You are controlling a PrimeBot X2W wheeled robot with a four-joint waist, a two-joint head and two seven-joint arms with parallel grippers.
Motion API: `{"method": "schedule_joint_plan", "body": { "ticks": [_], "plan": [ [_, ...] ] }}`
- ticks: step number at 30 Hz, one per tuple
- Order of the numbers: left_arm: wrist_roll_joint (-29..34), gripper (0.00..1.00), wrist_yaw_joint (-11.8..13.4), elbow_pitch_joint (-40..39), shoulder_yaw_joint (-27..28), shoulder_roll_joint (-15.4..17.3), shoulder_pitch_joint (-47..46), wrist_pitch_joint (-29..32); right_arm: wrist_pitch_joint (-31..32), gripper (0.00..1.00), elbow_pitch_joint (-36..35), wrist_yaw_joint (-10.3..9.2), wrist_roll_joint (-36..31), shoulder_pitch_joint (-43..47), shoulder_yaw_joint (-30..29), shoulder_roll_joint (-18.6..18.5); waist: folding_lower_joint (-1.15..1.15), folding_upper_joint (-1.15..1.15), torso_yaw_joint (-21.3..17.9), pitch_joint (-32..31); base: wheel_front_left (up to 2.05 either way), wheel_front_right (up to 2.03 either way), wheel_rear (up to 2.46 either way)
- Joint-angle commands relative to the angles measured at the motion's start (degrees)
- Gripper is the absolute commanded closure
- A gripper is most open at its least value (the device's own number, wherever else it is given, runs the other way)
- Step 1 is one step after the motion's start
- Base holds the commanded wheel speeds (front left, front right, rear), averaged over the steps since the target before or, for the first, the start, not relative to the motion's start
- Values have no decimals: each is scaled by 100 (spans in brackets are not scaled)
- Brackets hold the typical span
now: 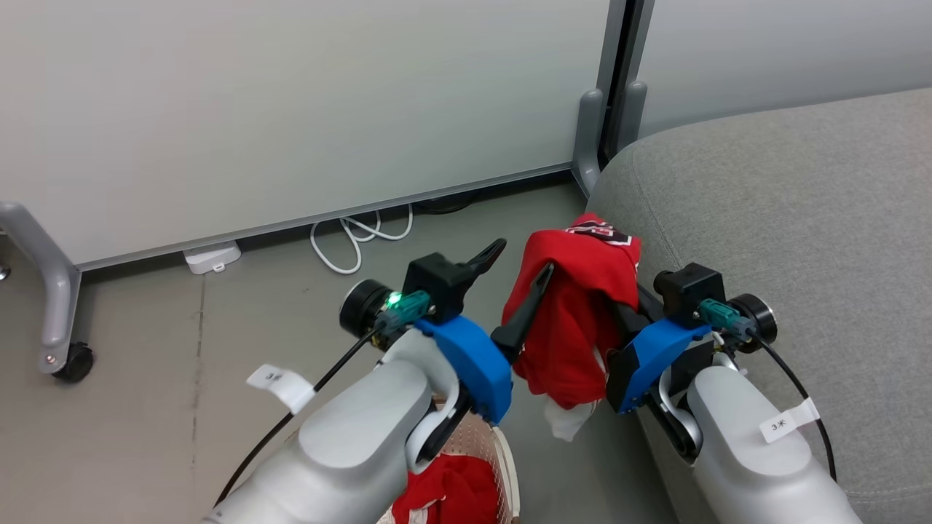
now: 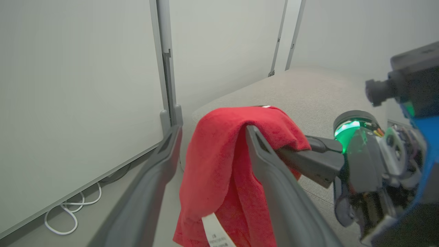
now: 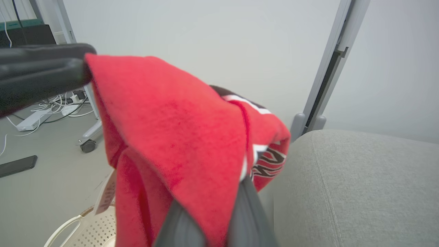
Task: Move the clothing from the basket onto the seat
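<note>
Main risk, nearest first: the jersey (image 1: 575,313) hangs over the floor (image 1: 182,349) gap between the basket (image 1: 507,466) and the seat (image 1: 786,218), w/ only its top reaching the seat's left edge; if let go here, I'd judge most of it slides down to the floor rather than landing on the cushion; cause = too little cloth over the seat. Second risk: the left fingers (image 1: 524,256) are spread wide and released, but the right-hand one lies against the cloth, so drawing back could snag a fold and tug the jersey out of the right fingers (image 2: 295,151); those are clenched on a bunched fold only, tips buried under fabric. The plain red garment (image 1: 455,495) lies in the basket, not yet moved. Pose: both forearms rise from the near edge, L arm over the basket, R arm along the seat's left side; fingers point away & slightly inward, toward the far partition (image 1: 291,109) and white cable (image 1: 357,240).
</note>
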Motion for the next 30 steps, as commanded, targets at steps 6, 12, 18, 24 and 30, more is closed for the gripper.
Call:
{"method": "schedule_joint_plan", "body": {
  "ticks": [6,12,18,24,30],
  "plan": [
    [363,0,79,-658,439,369,563,-86,-32,100,-274,3,-168,75,-191,-41,0,0,15,109,0,0,0],
    [1213,0,1,-1645,1188,669,1391,-90,-31,100,-531,3,-268,197,-354,-16,0,0,-31,146,0,0,0],
    [1932,0,-172,-2239,1920,753,2198,-90,56,100,-780,3,-304,347,-385,9,0,0,-124,136,0,0,0],
    [2350,0,-286,-2517,2612,743,2920,-92,140,100,-1048,3,-278,528,-384,26,0,0,-315,148,0,0,0],
    [2631,0,-313,-2719,3354,705,3438,-91,248,100,-1291,3,-196,616,-227,42,0,0,-630,217,0,0,0]
  ]
}}
